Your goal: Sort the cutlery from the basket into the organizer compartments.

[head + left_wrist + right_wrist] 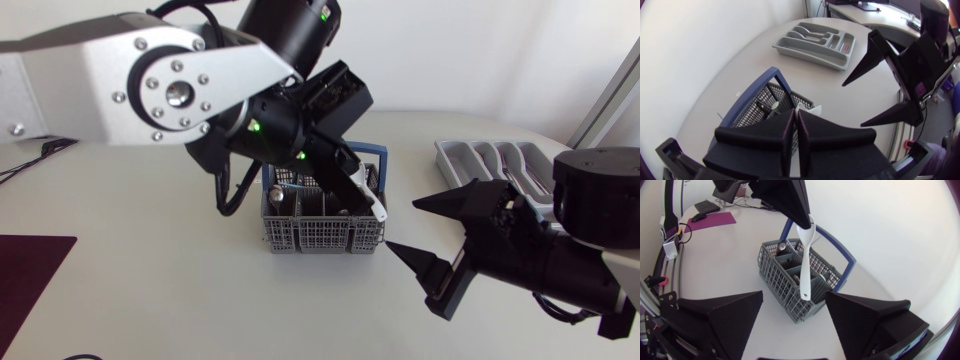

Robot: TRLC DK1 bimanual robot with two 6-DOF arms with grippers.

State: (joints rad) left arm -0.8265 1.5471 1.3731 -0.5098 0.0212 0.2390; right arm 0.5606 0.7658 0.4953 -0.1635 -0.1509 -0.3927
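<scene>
White plastic utensil hangs pinched in our left tool, its lower end over the grey basket on the worktop. Our right tool is spread wide beside the basket; the organizer lies well apart.

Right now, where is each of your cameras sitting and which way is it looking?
Head view: fixed above the table, looking down on the basket and organizer; my left arm and right arm show.
Left wrist view: on my left arm, looking past the shut left jaws over the basket toward the organizer; the open right jaws show too.
Right wrist view: on my right arm, looking between the right jaws at the basket; the left jaws hold a white utensil over it.
All three share the basket.
</scene>
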